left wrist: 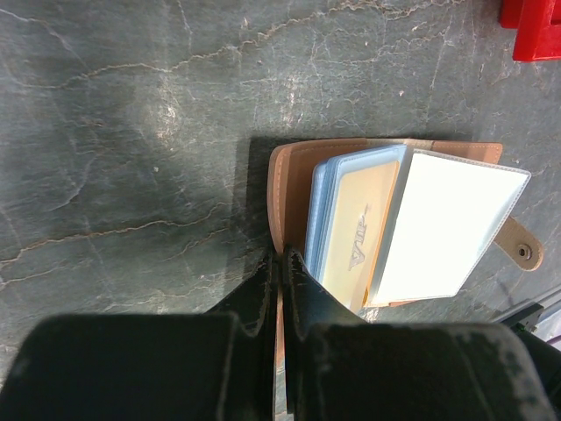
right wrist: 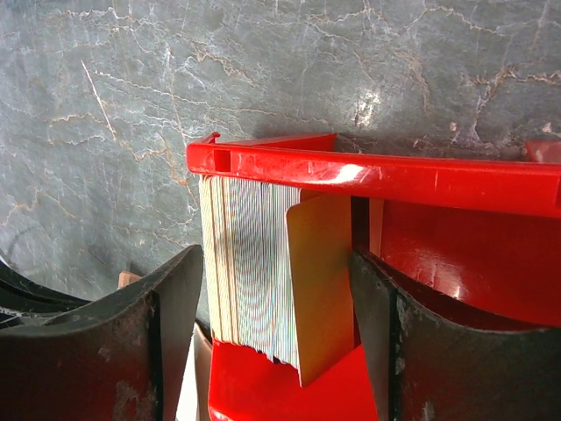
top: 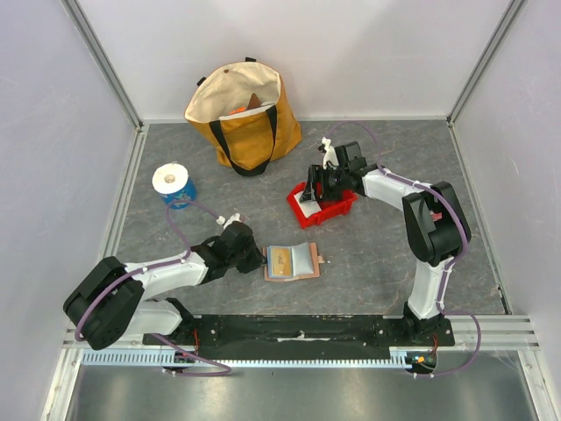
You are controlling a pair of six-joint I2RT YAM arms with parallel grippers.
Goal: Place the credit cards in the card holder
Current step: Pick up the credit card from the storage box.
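The card holder point(top: 294, 260) lies open on the table, tan, with a snap tab point(left wrist: 523, 250) at its right. A yellowish card point(left wrist: 359, 228) sits in its clear sleeves, beside a white sleeve panel point(left wrist: 456, 228). My left gripper point(left wrist: 280, 256) is shut on the holder's tan left flap point(left wrist: 285, 184). The credit cards point(right wrist: 250, 263) stand on edge as a stack in the red bin point(right wrist: 368, 171), with a yellowish card point(right wrist: 320, 281) in front. My right gripper point(right wrist: 273, 259) is open, with one finger on each side of the stack. In the top view it point(top: 316, 189) hangs over the bin.
A mustard tote bag point(top: 245, 114) stands at the back. A roll of white tape on a blue holder point(top: 175, 184) sits at the left. The red bin point(top: 323, 209) is right of centre, with something white along its left side.
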